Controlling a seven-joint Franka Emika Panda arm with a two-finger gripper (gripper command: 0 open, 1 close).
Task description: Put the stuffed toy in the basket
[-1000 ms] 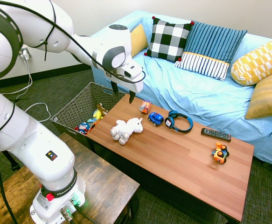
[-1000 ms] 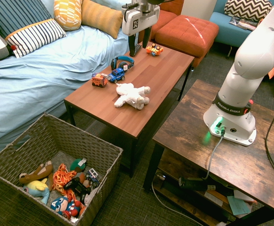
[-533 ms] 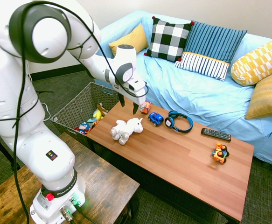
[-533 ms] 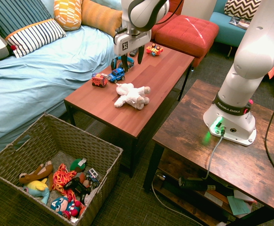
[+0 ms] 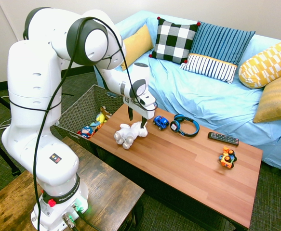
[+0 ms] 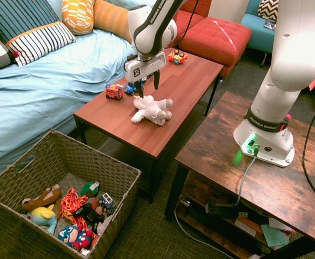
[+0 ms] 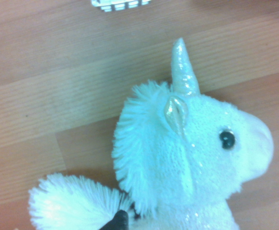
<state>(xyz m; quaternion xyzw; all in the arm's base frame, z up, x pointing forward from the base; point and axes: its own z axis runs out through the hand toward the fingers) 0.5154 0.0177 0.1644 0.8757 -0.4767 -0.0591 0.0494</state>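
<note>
The claw (image 5: 136, 118) hangs wide open just over the stuffed toy (image 5: 129, 134) — a white unicorn lying on the bench (image 5: 188, 168) — with the basket (image 6: 54, 167) on the floor beside it.

Wrist view only catches the stuffed toy (image 7: 196, 158) from the head up, body and legs chopped off at the frame edge, with a white something (image 7: 121, 4) clipped at the opposite edge, too little of it to name. From the first exterior view, head end of the toy (image 5: 129, 133) tucked behind the gripper (image 5: 135, 118). Basket (image 5: 77, 113) partly blocked by the arm there. Contents of the basket (image 6: 17, 172) a jumble, maybe action figures, too small to sort
</note>
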